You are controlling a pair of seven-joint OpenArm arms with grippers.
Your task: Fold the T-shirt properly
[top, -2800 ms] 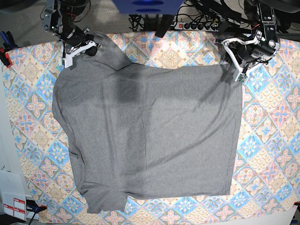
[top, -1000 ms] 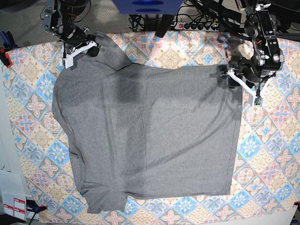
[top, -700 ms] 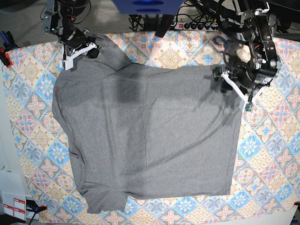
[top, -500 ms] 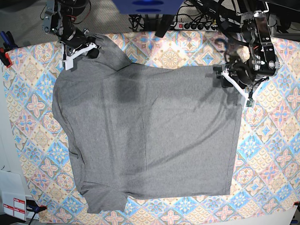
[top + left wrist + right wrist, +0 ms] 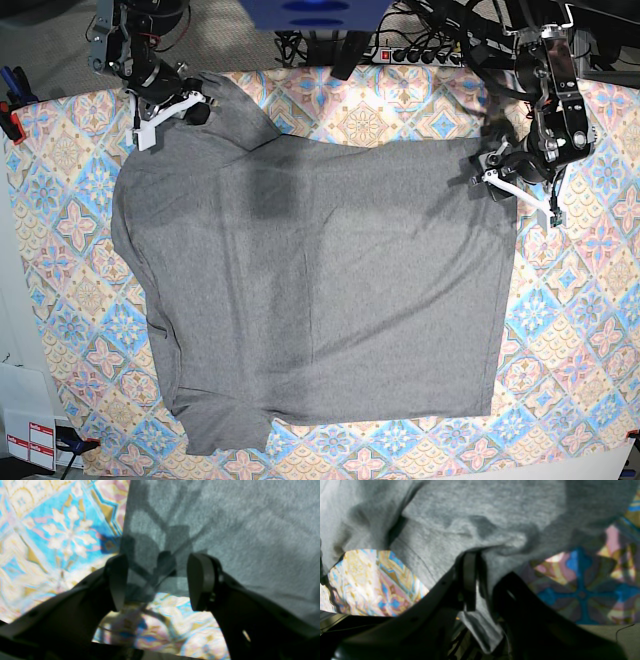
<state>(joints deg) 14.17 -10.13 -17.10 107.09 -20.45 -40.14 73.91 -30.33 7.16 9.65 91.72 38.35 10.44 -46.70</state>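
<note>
The grey T-shirt (image 5: 320,290) lies spread flat on the patterned tablecloth (image 5: 580,330). In the base view my right gripper (image 5: 170,108) is at the shirt's top left and is shut on a raised fold of the fabric. The right wrist view shows the T-shirt (image 5: 480,525) bunched and pinched in that gripper (image 5: 480,580). My left gripper (image 5: 518,192) stands open over the shirt's top right corner. Seen from the left wrist, its two dark fingers (image 5: 117,580) straddle the corner edge of the T-shirt (image 5: 237,530) with nothing clamped between them (image 5: 157,582).
A power strip (image 5: 420,55) with cables and a blue block (image 5: 315,12) sit beyond the table's far edge. A red clamp (image 5: 10,120) is on the left edge. White labels (image 5: 30,440) lie at the bottom left. Tablecloth shows on all sides of the shirt.
My left gripper has opened and moved across from just beyond the shirt's top right corner to above that corner, turning and shifting slightly in the last second. The right gripper and the shirt have not moved.
</note>
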